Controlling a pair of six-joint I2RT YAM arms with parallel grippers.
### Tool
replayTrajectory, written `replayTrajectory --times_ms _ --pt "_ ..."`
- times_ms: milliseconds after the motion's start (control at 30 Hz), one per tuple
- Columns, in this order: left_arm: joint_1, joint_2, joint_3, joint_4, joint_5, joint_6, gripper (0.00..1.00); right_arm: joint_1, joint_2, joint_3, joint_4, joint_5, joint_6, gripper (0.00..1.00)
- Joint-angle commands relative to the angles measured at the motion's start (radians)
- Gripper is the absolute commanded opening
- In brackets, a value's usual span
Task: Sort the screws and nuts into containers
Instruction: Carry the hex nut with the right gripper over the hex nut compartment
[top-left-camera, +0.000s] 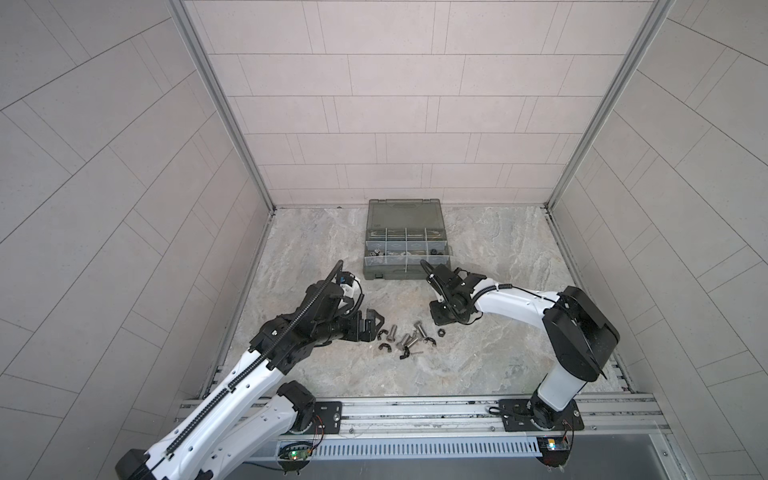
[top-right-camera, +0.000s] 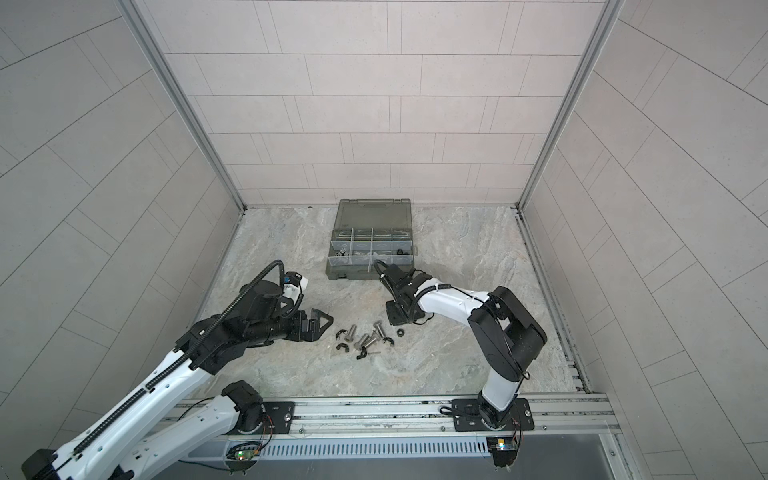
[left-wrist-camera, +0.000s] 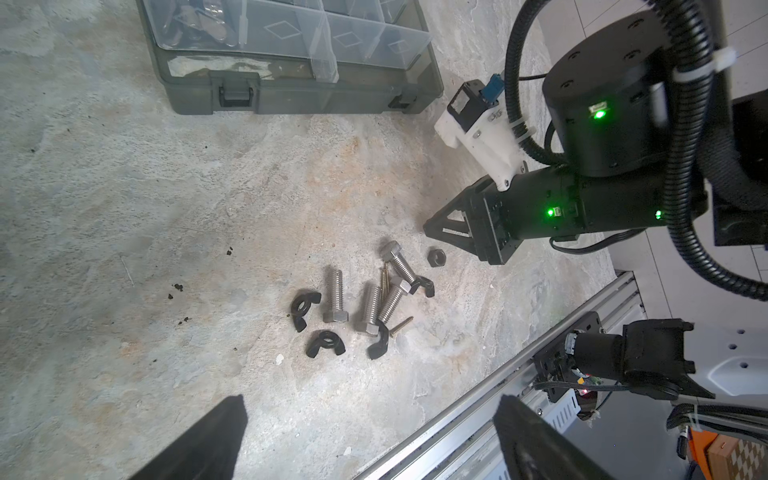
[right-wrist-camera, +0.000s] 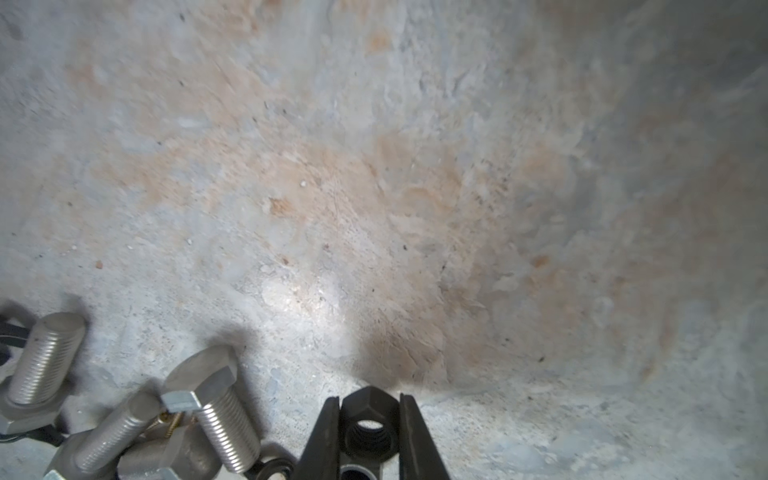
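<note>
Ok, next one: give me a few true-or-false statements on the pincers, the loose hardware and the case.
1. The right pincer grips a black hex nut on the table. True.
2. The left pincer holds a bolt. False: it is open and empty.
3. The case has its lid shut. False: the lid stands open.
4. Silver bolts lie loose on the table. True.
5. Every compartment of the case is empty. False: a few hold parts.
</note>
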Motion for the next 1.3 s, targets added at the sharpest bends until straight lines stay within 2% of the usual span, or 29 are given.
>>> replayTrajectory --times_ms 0,267,733,1000,1267 --pt "0.004 -0.002 0.037 0.001 -0.014 0.021 1.00 -0.007 -0.030 0.066 -0.068 0.036 -0.025 0.17" --pt "0.005 0.084 0.087 0.001 -0.021 0.048 1.00 -0.108 0.029 0.283 -0.135 0.024 -0.073 0.17" --pt "0.006 0.295 0.284 -0.037 -0.015 0.136 1.00 -0.280 0.333 0.709 -0.170 -0.065 -0.093 0.18" --pt "0.008 0.383 0.319 -0.029 -0.011 0.157 1.00 -0.338 0.479 0.831 -0.165 -0.116 -0.093 0.18" --pt "0.013 0.427 0.331 -0.019 -0.005 0.168 1.00 -0.365 0.557 0.878 -0.155 -0.132 -0.095 0.22"
